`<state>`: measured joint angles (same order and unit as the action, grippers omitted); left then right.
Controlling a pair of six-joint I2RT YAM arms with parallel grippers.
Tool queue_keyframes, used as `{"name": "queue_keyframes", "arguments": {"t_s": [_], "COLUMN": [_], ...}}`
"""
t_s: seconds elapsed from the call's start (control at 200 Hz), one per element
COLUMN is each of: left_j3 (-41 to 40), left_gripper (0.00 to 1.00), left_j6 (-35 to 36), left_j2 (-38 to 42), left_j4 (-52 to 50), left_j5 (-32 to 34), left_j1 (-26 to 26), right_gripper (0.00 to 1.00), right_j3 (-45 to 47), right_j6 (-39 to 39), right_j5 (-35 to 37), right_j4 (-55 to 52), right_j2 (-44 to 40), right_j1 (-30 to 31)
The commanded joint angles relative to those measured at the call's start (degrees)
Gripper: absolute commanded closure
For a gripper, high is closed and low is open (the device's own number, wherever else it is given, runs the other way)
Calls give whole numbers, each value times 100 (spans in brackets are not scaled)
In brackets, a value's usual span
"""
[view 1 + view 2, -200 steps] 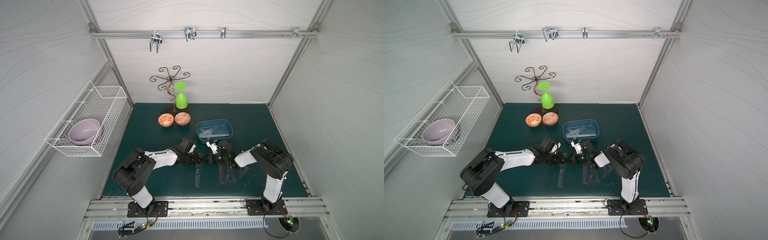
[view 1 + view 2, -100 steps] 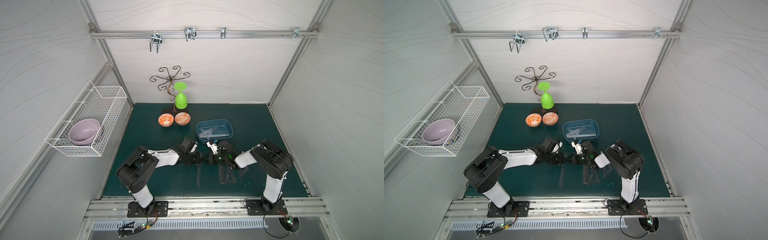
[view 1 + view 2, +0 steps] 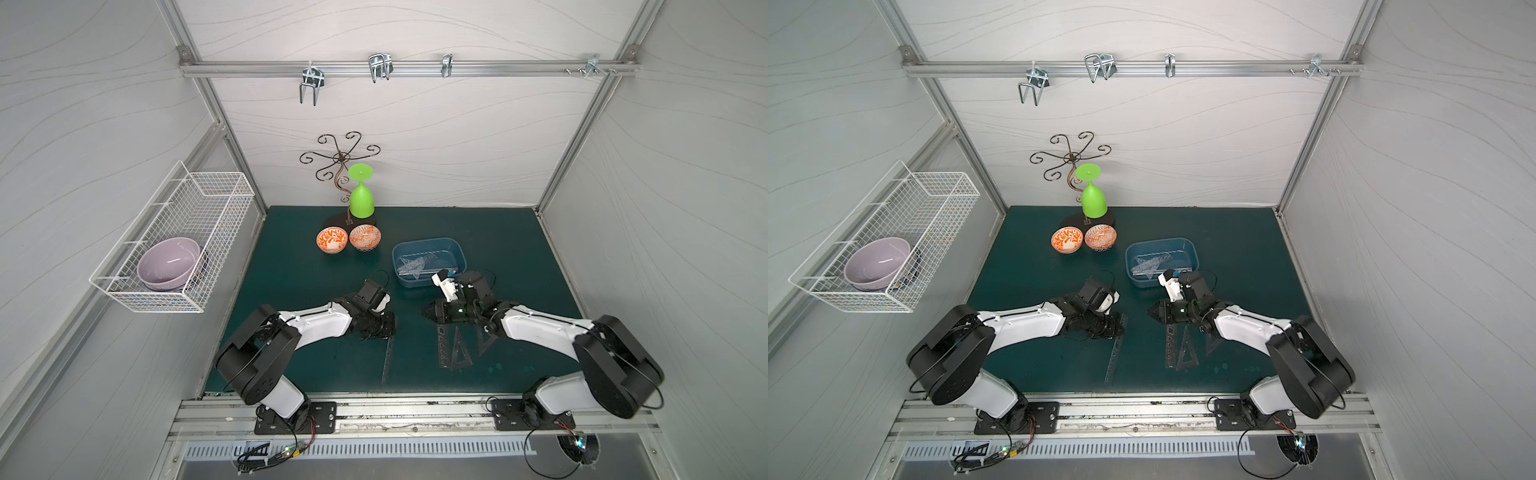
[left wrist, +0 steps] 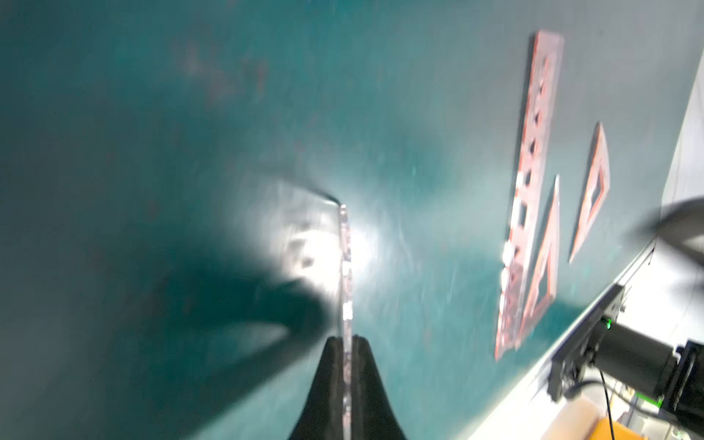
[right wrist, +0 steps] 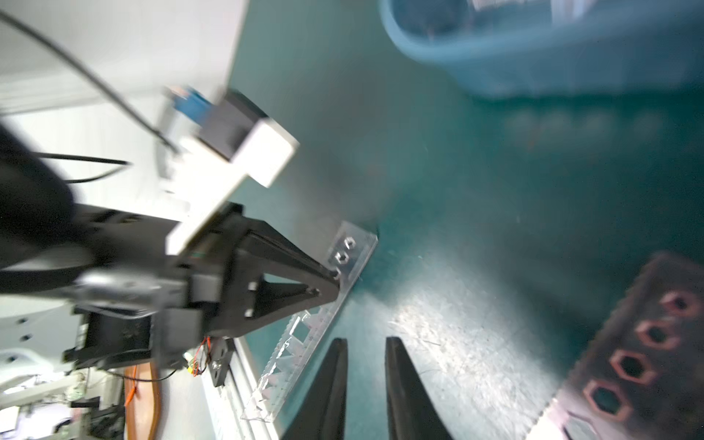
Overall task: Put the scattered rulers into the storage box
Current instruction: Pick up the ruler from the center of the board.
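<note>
My left gripper (image 3: 392,326) (image 3: 1121,324) (image 4: 346,339) is shut on one end of a long clear straight ruler (image 3: 387,357) (image 3: 1113,357) (image 4: 346,266) (image 5: 304,343), which runs toward the mat's front edge. My right gripper (image 3: 426,311) (image 3: 1150,312) (image 5: 365,341) stands open and empty a short way to its right. The blue storage box (image 3: 424,241) (image 3: 1160,241) (image 5: 533,68) sits just behind the right gripper and holds clear rulers (image 3: 411,266) (image 3: 1148,266). A stencil strip (image 3: 444,347) (image 4: 529,190) (image 5: 628,362) and two triangles (image 3: 461,351) (image 3: 486,340) lie on the mat under the right arm.
Two orange patterned bowls (image 3: 332,240) (image 3: 365,237), an upturned green goblet (image 3: 361,201) and a wire stand (image 3: 340,160) are at the back of the mat. A white wire basket (image 3: 178,237) with a lilac bowl hangs on the left wall. The metal rail (image 3: 374,409) borders the front.
The left gripper has closed on the straight ruler. The right gripper, shut beside it before, has opened and drawn back to the right.
</note>
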<state>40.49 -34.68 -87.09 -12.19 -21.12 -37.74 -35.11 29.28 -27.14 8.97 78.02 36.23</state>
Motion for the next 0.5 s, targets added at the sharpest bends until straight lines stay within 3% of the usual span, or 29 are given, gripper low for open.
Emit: {"name": "queue_keyframes", "arguments": {"t_s": [0.0,0.205,0.495], "left_j3": [333,829,1513], "left_gripper": [100,100,100], "left_j6": [225,554,1355], "left_j2": [409,805,773], "left_j4": [-698,-1073,-1682], "left_j5": [-490,-2148,-3612], "left_j1": [18,369,847], "right_gripper": [71,58,30], "right_j3": [-164,-300,-493], "right_j6": [-414,-375,-259], "right_j5": [-331,-1199,-2305], "right_j4": [-807,-972,-774], "right_j2": [-489,-1126,-1149], "right_j1": [-166,-479,-654]}}
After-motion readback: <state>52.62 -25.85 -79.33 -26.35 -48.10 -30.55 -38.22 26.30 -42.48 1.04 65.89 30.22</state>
